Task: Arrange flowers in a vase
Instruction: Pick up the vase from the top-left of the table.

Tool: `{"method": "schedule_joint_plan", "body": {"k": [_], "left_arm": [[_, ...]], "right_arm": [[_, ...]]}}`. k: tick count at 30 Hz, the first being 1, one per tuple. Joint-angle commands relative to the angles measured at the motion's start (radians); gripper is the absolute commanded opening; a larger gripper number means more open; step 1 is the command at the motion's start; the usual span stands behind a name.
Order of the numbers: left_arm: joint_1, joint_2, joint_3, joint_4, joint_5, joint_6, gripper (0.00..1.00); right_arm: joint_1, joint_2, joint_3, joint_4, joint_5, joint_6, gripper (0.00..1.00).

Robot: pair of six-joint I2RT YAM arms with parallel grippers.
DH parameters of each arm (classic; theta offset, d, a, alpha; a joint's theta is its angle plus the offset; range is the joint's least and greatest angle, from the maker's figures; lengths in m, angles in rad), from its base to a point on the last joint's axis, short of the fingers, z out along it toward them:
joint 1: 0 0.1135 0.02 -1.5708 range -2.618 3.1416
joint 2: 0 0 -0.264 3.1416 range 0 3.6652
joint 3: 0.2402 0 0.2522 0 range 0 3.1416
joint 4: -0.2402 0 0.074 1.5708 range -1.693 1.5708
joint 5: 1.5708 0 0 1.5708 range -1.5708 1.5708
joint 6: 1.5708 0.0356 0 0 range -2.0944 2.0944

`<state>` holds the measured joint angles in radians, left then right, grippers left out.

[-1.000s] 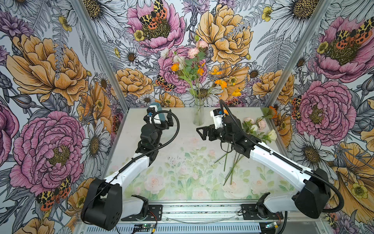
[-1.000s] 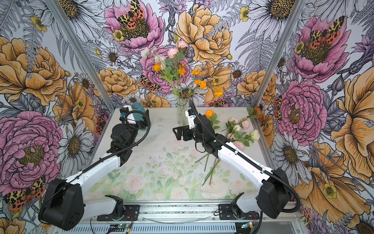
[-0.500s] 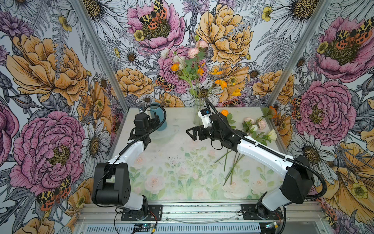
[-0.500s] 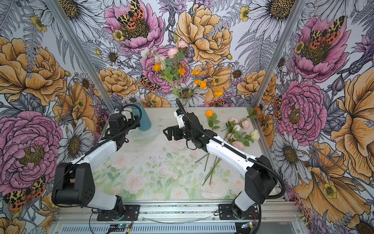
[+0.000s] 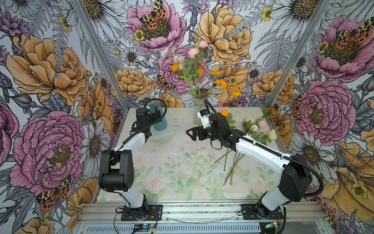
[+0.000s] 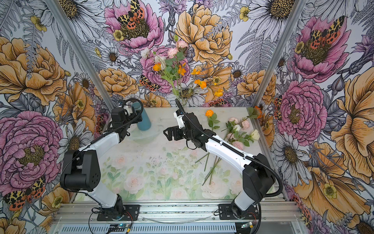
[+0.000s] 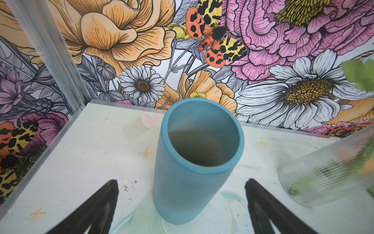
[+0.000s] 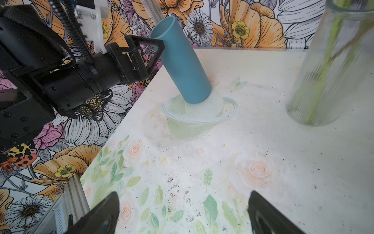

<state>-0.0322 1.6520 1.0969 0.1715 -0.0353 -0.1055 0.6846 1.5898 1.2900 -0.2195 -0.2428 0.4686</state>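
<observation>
Both top views: left gripper (image 5: 154,112) at far left corner of worktop (image 5: 172,156), spread wide around teal vase (image 5: 160,121), a plain cylinder; contact not readable from here. Teal vase upright on worktop, over a printed dish (image 5: 169,136) shape. Right gripper (image 5: 191,134) spread wide, empty, hovering over mid-worktop, aimed at the printed shape, well apart from it. Glass vase (image 5: 198,116), clear and ribbed, at middle of far edge, holding flowers (image 5: 190,66): orange, pink, cream heads against the back wall. More flowers (image 6: 236,128) loose by the right edge, far half, heads toward far right corner, stems fanned toward the near edge, partly under the right arm. Single orange flower (image 6: 209,113) near the far edge, between glass vase and the loose flowers.

Left wrist: looking down into open top of teal vase (image 7: 178,198); fingers (image 7: 101,202) one each side, gap visible both sides, not clamped. Glass vase (image 7: 323,178) blurred off to one side, green stems inside.

Right wrist: fingers (image 8: 101,214) wide apart over bare printed worktop, holding nothing. Ahead: left gripper beside teal vase (image 8: 182,66), printed dish (image 8: 198,121) shape under its base, glass vase (image 8: 327,81) with green stems, apart from the printed shape.
</observation>
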Motion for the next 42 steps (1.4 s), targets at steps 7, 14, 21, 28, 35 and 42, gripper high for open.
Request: {"method": "schedule_joint_plan", "body": {"k": [7, 14, 21, 28, 35, 42], "left_arm": [[-0.002, 0.072, 0.053, 0.126, 0.037, 0.02, 0.99], [-0.003, 0.122, 0.07, 0.189, 0.052, 0.039, 0.99], [-0.005, 0.201, 0.103, 0.236, 0.075, 0.058, 0.99], [-0.006, 0.244, 0.126, 0.255, 0.076, 0.062, 0.99], [-0.016, 0.239, 0.113, 0.283, 0.07, 0.082, 0.92], [-0.006, 0.23, 0.098, 0.304, 0.104, 0.053, 0.7]], "right_arm": [[-0.011, 0.022, 0.019, 0.036, -0.028, -0.016, 0.99], [-0.02, 0.033, 0.019, 0.039, -0.041, -0.017, 0.99], [-0.033, 0.048, 0.021, 0.044, -0.055, -0.017, 1.0], [-0.051, 0.073, 0.024, 0.05, -0.077, -0.014, 0.99], [-0.064, 0.091, 0.03, 0.059, -0.098, -0.009, 1.0], [-0.067, 0.096, 0.029, 0.066, -0.111, -0.003, 1.0]]}}
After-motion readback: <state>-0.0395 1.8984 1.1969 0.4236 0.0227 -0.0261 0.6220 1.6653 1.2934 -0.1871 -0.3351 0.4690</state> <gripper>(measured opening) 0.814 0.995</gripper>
